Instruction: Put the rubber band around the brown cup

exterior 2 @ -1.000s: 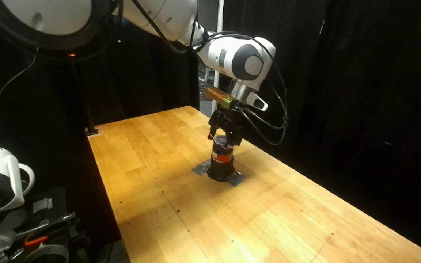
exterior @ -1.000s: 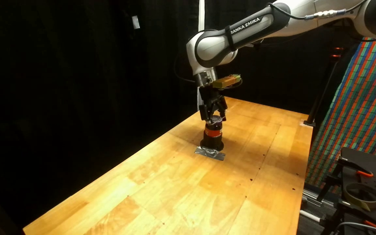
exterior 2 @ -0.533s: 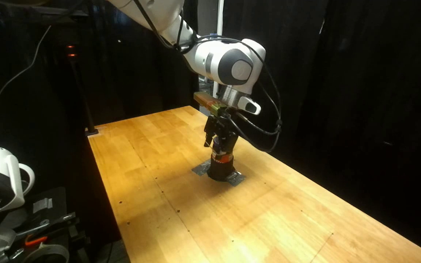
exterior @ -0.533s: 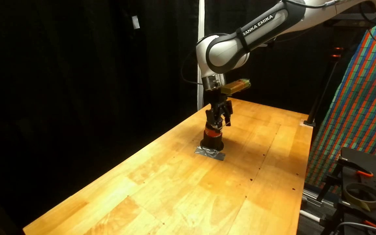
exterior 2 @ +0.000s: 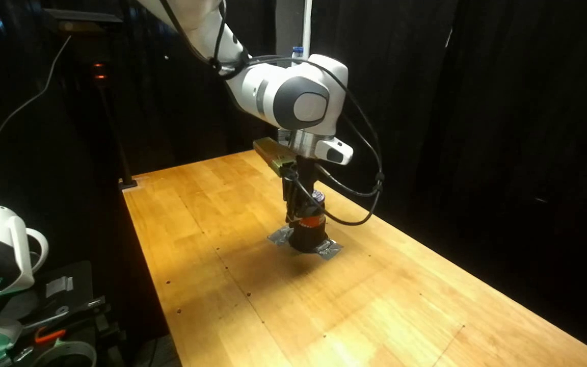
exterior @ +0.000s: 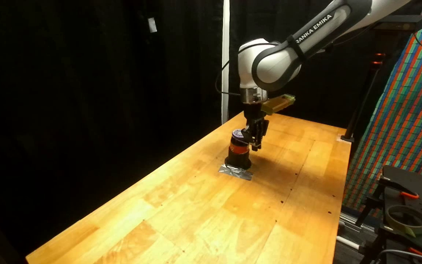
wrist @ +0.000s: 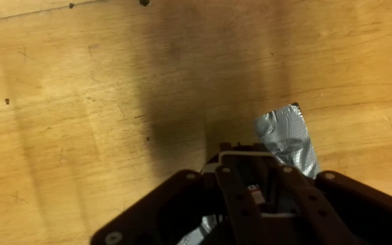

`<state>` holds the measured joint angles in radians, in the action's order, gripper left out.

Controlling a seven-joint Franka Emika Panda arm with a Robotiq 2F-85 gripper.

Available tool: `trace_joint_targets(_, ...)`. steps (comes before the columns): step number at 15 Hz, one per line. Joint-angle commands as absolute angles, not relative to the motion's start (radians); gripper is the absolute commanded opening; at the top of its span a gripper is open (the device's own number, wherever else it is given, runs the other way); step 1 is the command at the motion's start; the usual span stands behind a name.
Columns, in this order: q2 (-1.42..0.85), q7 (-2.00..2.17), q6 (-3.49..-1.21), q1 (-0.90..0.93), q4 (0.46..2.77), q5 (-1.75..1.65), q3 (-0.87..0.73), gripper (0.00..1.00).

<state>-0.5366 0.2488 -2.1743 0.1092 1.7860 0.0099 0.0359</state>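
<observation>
The brown cup, dark with an orange-red stripe, stands upright on the table and shows in both exterior views. Close beside its upper half is my gripper, pointing down. Its fingers have come near each other, but a narrow gap stays between them in the wrist view. A pale rubber band loops across the outside of both fingers near their tips. Part of the cup's label shows through that gap. Whether the band also passes around the cup, or the fingers touch it, I cannot tell. In an exterior view the arm's cable partly covers the cup.
Grey tape holds the cup's base to the wooden table. A thin black post stands at the table's far corner. Beyond the table's edge is a dark cart with a tape roll on it.
My gripper has come down from over the cup's top to its side, and its fingers have drawn closer together. The rubber band moved along with them. The cup has stayed in place.
</observation>
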Motion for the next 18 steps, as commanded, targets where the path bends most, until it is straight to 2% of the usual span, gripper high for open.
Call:
trace_joint_targets(1,-0.407,0.366,-2.441,0.165,2.031,-0.06,-0.016,0.0)
trace_joint_targets(7,-0.329,0.638,-2.879,0.32,2.283,-0.301,-0.193,0.03)
trace_joint_targets(13,-0.34,0.867,-3.235,0.574,2.378,-0.564,-0.527,0.01)
trace_joint_targets(15,-0.372,0.885,-3.337,0.688,2.385,-0.58,-0.666,0.01)
trace_joint_targets(18,-0.41,0.845,-3.46,0.806,2.423,-0.527,-0.791,0.01)
